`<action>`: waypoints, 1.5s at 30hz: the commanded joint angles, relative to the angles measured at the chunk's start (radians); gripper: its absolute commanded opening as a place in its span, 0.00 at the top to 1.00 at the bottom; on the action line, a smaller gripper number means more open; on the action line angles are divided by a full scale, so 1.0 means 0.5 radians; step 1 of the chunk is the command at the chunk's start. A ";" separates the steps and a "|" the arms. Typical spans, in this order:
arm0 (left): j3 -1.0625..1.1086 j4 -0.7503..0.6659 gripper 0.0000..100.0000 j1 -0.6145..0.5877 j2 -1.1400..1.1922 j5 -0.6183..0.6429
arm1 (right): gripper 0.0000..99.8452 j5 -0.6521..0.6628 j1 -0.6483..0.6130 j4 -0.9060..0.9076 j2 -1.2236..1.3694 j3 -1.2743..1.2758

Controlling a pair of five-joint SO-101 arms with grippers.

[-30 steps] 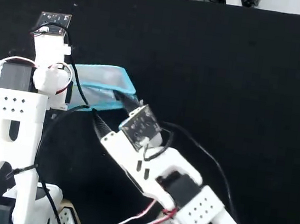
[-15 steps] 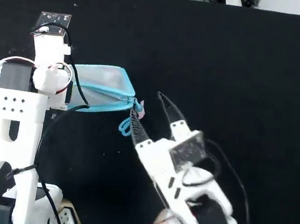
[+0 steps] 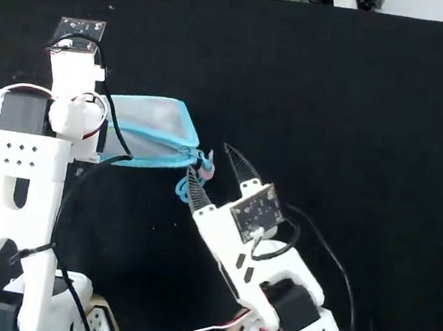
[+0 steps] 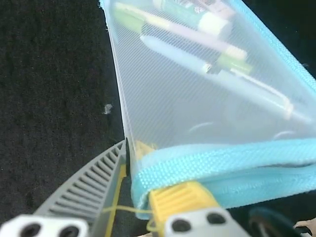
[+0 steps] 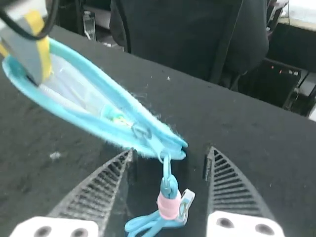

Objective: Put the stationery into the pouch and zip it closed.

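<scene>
Pouch (image 3: 150, 126) is translucent, blue-edged, with pens (image 4: 197, 35) visible inside.

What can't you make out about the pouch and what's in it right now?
- Pouch, held end: high view, the left arm covers it.
- Stationery count: left wrist view, the mesh blurs the pieces and the frame edge cuts them off.
- Zip, far stretch: right wrist view, the left gripper hides that end, so fully shut or not is unclear.

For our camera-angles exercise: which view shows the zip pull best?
Right wrist view: the zip pull sits large inside the open right gripper. High view: a tiny speck. Left wrist view: the pouch, at its clamped end.
</scene>
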 commanded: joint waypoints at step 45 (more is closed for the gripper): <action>0.054 -0.040 0.97 -0.002 0.028 0.012 | 0.78 0.365 0.163 -0.442 0.532 -0.029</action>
